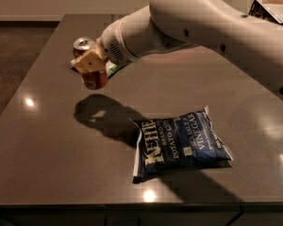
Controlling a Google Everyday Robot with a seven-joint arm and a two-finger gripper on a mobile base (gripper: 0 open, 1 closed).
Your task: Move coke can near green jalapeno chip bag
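Observation:
My gripper (90,62) is shut on the coke can (95,79), a small red can with a silver top, and holds it in the air above the left part of the dark table (47,135). Its shadow falls on the table below and to the right. The green jalapeno chip bag (112,70) shows only as a small green sliver behind the gripper and under my arm; the rest of it is hidden. The can hangs just in front of that sliver.
A dark-blue Kettle salt-and-vinegar chip bag (181,142) lies flat near the table's front edge, right of centre. A dark box (273,11) stands at the back right corner. My thick white arm (203,18) crosses the back of the table.

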